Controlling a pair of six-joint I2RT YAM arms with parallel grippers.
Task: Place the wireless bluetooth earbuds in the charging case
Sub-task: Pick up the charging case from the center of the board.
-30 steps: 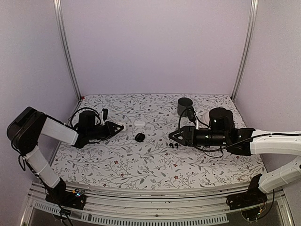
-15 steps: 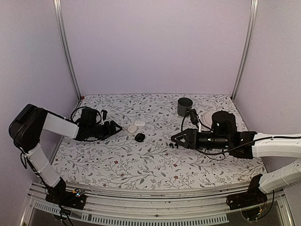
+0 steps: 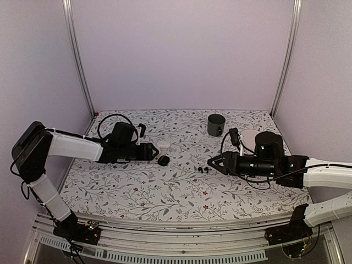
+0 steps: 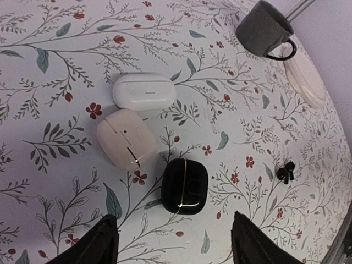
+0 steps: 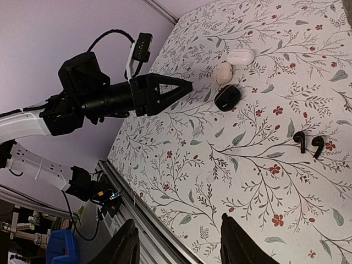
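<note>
Two black wireless earbuds [image 3: 203, 170] lie side by side on the floral cloth, also in the right wrist view as earbuds [image 5: 308, 143] and far right in the left wrist view as earbuds [image 4: 285, 171]. The black charging case [image 4: 185, 186] lies closed just ahead of my open left gripper [image 4: 176, 245], nothing between its fingers. From above, the left gripper [image 3: 154, 152] points at the black case [image 3: 163, 160]. My right gripper [image 3: 212, 163] stands open and empty just right of the earbuds; its fingers [image 5: 127, 245] hover over bare cloth.
A cream case [image 4: 126, 137] and a white case [image 4: 144, 91] lie closed beside the black one. A dark grey mug [image 3: 216, 124] and a pale plate [image 3: 248, 135] stand at the back right. The table's metal front rail [image 5: 137, 203] runs along the table's front edge.
The left gripper opened, let go of the cream case beside the white one, and reached right toward the black case. The right arm drew back slightly to the right.
</note>
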